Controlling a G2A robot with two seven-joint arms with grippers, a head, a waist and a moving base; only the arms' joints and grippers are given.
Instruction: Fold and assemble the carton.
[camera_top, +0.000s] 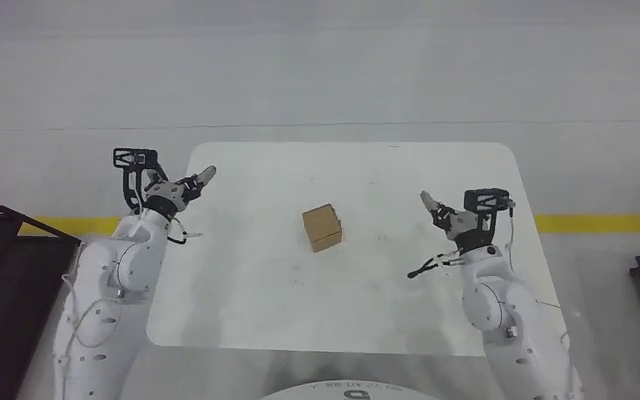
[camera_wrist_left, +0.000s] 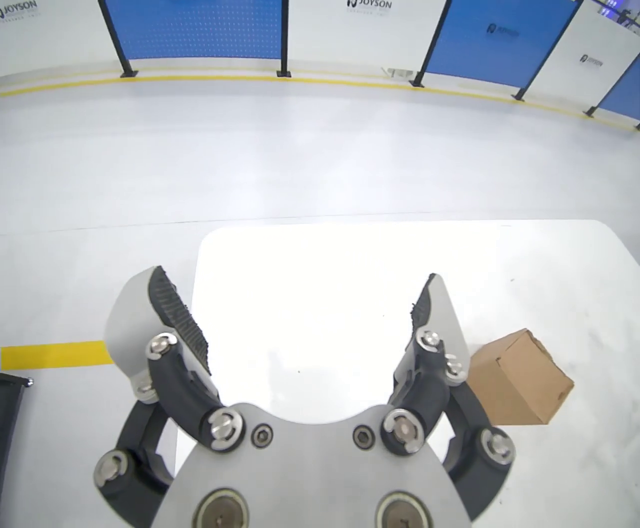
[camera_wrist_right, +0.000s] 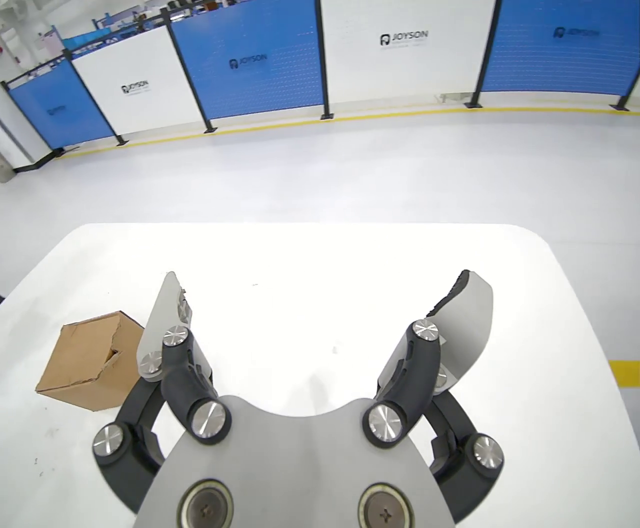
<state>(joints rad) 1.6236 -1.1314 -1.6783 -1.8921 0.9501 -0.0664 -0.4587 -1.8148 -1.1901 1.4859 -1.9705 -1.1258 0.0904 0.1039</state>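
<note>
White, rounded shells are covering both arms. The left gripper and right gripper are showing silver fingers, ribbed black pads and, behind them, black links carrying round steel screws. A thin black cable is hanging just behind the right gripper.

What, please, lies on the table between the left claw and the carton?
Nothing does: in the top view, the stretch of white table between the left claw and the carton is bare.
</note>
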